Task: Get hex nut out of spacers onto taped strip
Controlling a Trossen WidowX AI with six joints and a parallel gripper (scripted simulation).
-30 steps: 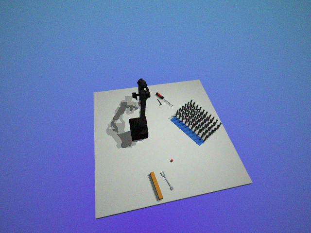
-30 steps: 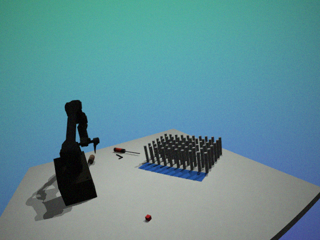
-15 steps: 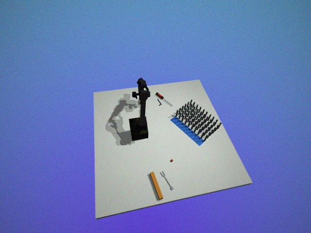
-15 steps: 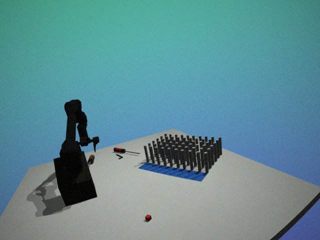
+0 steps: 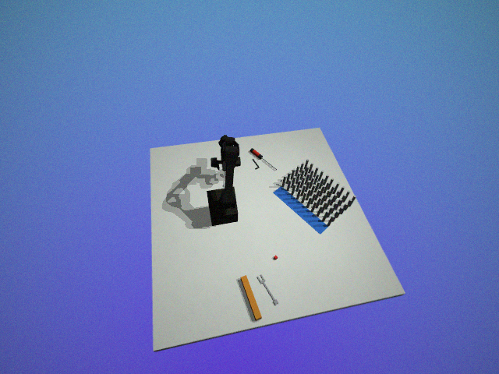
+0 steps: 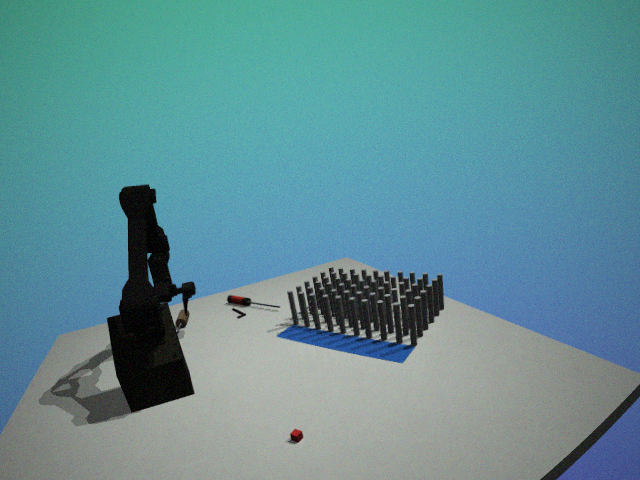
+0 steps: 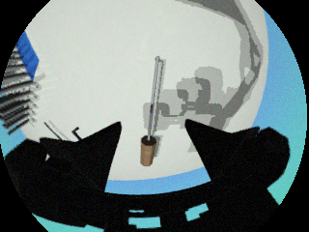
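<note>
My gripper (image 6: pixel 186 311) (image 7: pixel 154 123) is open and empty. In the wrist view a tool with a brown handle (image 6: pixel 182 318) (image 7: pixel 147 153) lies on the table between the spread fingertips as seen from above; its thin grey shaft points back toward my base and has a small bend at the tip. My fingers are above it; contact cannot be seen. The dark metal spacers (image 5: pixel 329 221) (image 6: pixel 413 325) stand upright in a field. The blue taped strip (image 5: pixel 295 209) (image 6: pixel 341 343) (image 7: pixel 29 58) lies along their front. The hex nut cannot be made out.
A red-handled screwdriver (image 5: pixel 256 153) (image 6: pixel 238 300) and a black hex key (image 5: pixel 256 166) (image 6: pixel 240 313) lie between the arm and the spacers' far side. A red cube (image 5: pixel 275 257) (image 6: pixel 296 435), an orange bar (image 5: pixel 250 298) and a grey forked tool (image 5: pixel 267 291) lie at the opposite side.
</note>
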